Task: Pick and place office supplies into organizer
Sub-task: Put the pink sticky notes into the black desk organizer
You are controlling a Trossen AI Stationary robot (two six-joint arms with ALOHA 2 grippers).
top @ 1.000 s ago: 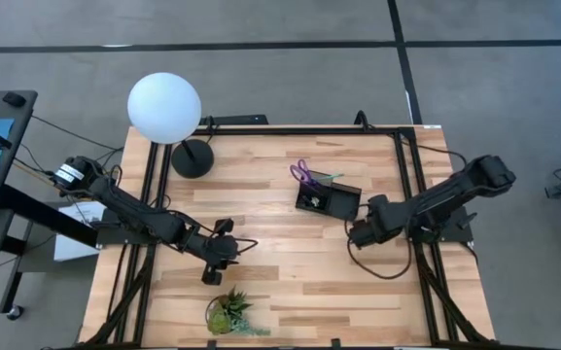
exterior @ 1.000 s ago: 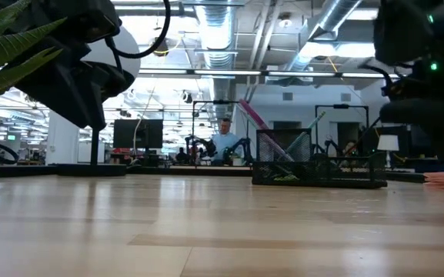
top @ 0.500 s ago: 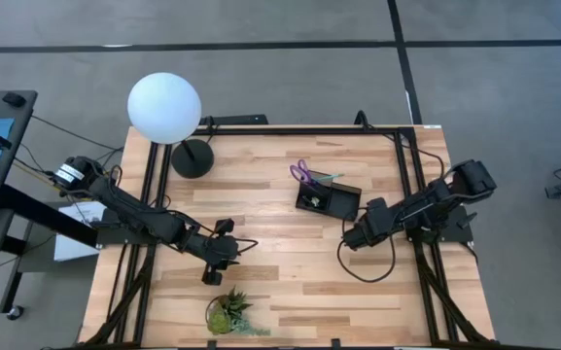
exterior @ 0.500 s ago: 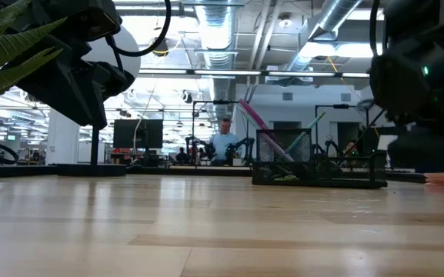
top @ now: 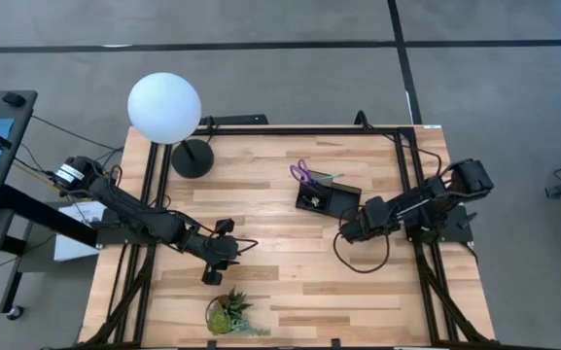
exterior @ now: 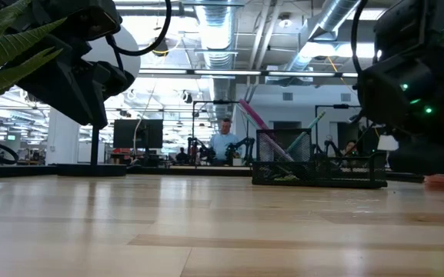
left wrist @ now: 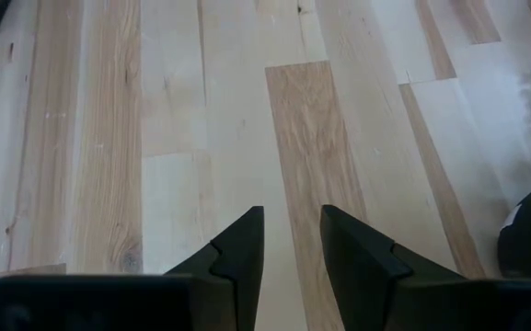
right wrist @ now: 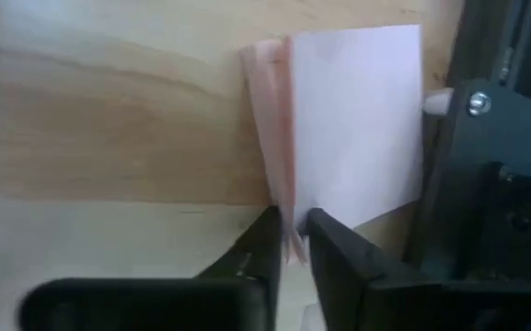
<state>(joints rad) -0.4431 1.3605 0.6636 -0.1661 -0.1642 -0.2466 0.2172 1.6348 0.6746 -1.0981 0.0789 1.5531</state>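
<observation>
A pink square sticky-note pad (right wrist: pixel 357 119) lies on the table's right side, next to a black frame rail; the low view shows it as a pink strip (exterior: pixel 443 181). My right gripper (right wrist: pixel 291 253) is down at the pad, shut on its near corner. The black organizer (top: pixel 331 200) stands behind it, toward the far side, with a teal pen (exterior: pixel 302 138) leaning inside. Purple-handled scissors (top: pixel 302 173) stick out at its far left corner. My left gripper (left wrist: pixel 291 239) hovers open over bare wood at the near left. My right gripper pinches the pad's corner (right wrist: pixel 290 234), where its stacked pink side ends, between its two fingertips. The fingers slant steeply down onto it. The pad lies flat on the table.
A white globe lamp (top: pixel 165 107) on a black round base (top: pixel 192 157) stands at the far left. A small green spiky plant (top: pixel 229 313) sits at the near edge, close to my left gripper. The black frame rail (right wrist: pixel 486 165) runs right beside the pad.
My right gripper has sunk toward the table and tipped more steeply down, shifting a little toward the table's left, onto the pad. The left arm has kept still.
</observation>
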